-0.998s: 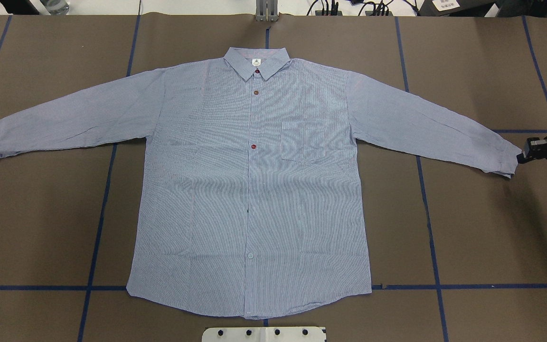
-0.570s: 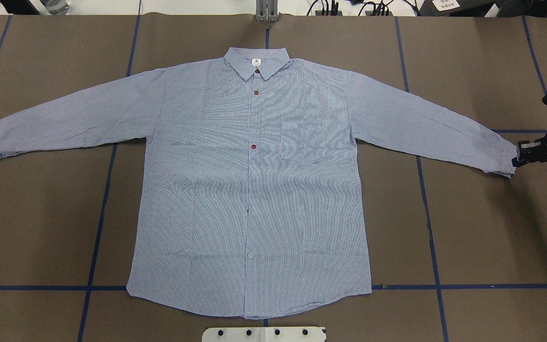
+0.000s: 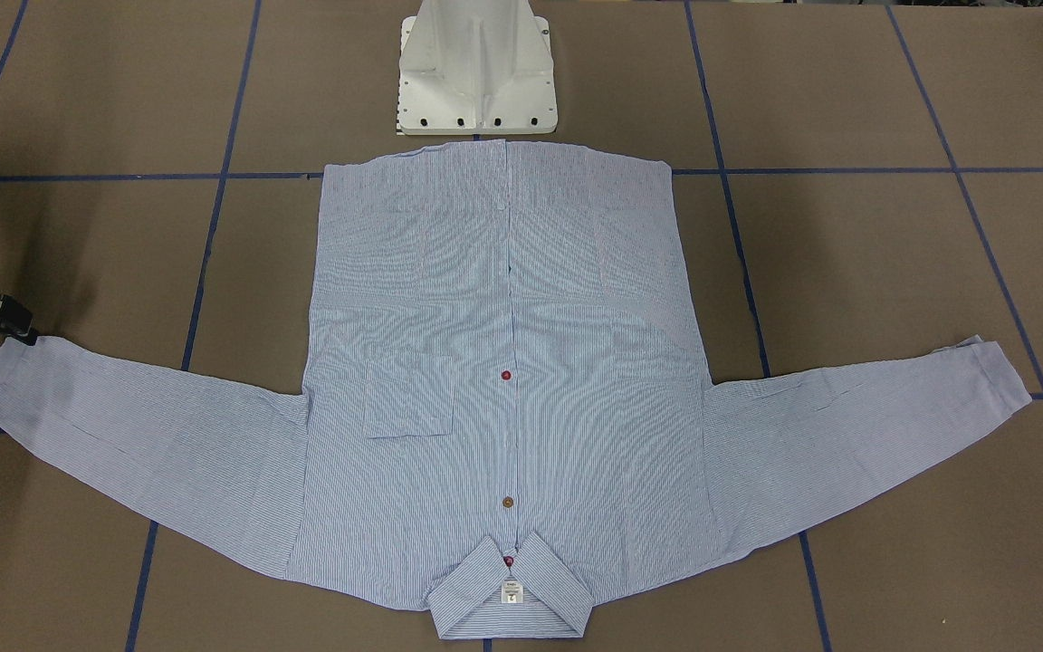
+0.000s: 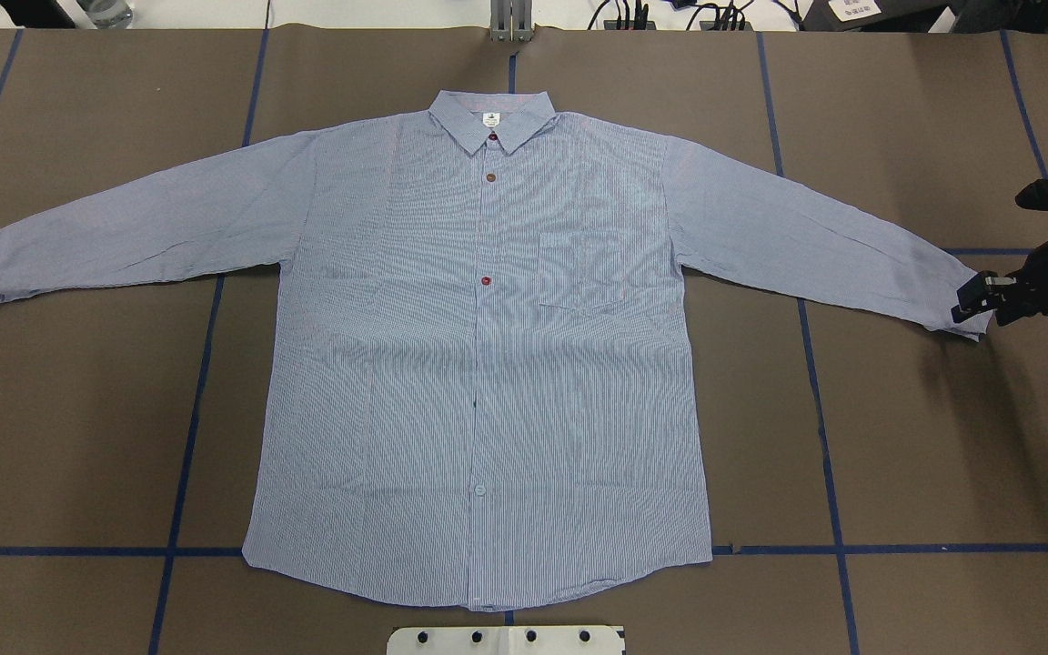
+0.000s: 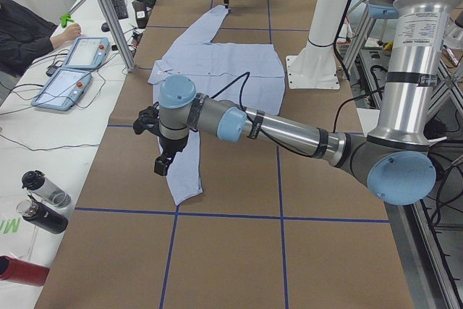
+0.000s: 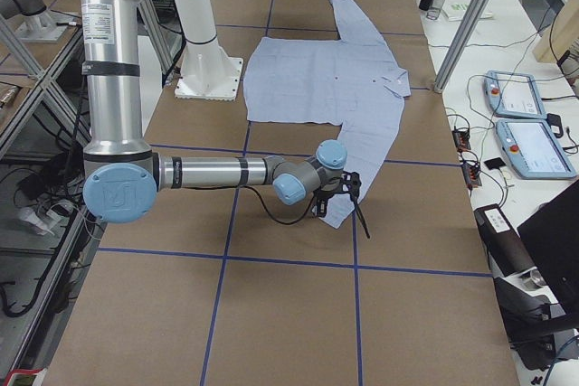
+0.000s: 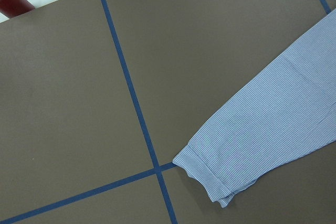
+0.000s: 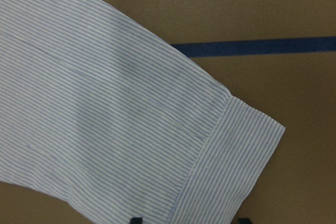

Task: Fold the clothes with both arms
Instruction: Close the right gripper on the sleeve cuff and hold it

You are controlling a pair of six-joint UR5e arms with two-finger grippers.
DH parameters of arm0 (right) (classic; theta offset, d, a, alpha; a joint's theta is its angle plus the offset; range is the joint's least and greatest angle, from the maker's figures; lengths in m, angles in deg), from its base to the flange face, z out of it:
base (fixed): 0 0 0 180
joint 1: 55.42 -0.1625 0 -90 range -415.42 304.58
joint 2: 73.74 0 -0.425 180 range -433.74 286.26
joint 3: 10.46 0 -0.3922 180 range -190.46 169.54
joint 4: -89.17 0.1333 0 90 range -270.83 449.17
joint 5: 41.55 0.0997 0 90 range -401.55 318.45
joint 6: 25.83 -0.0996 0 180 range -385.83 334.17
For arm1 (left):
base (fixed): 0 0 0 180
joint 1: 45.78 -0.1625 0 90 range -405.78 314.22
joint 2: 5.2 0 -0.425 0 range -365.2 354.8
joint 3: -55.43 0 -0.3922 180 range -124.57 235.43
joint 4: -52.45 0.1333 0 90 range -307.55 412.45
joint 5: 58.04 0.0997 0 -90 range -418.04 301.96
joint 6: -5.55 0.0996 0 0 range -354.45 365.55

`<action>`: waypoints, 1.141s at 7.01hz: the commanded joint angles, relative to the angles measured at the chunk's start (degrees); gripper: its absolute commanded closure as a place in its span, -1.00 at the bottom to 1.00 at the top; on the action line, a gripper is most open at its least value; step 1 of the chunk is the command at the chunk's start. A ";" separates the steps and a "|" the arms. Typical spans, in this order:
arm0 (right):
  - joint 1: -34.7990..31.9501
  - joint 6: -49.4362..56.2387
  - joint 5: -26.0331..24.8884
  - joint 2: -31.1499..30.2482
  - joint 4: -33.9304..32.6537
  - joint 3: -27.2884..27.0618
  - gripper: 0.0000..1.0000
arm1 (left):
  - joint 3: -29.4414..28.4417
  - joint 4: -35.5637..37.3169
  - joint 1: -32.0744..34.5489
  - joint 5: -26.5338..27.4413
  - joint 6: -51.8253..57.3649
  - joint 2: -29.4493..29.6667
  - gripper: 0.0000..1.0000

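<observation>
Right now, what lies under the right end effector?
Under the right end effector lies the cuff of the shirt, spread flat on the brown table. The table surface beneath the cloth is covered and cannot be seen.

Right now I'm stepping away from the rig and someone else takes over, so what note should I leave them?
Right gripper: open, jaws apart at the edge of the right cuff, nothing clamped.
Left gripper: by the left cuff; open or shut cannot be told.
Shirt: flat, front up, sleeves spread on the table.
Done: no fold yet. Left: grasp both cuffs, fold sleeves in, then the body.
</observation>
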 commanded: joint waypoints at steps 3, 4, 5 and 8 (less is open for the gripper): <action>0.44 0.32 -0.15 -0.04 -0.02 1.75 -0.21 | 0.41 0.09 0.00 0.00 0.00 0.13 -0.99; 0.44 0.32 -0.15 -0.13 -0.02 1.85 -0.20 | 0.67 0.09 0.00 0.00 0.00 0.13 -0.99; 0.44 0.32 -0.15 -0.22 -0.11 1.93 -0.20 | 0.68 0.09 0.00 0.00 0.00 0.13 -0.99; 0.53 0.32 -0.24 -0.04 -0.72 2.02 -0.21 | 0.68 0.09 0.00 0.00 0.00 0.13 -0.99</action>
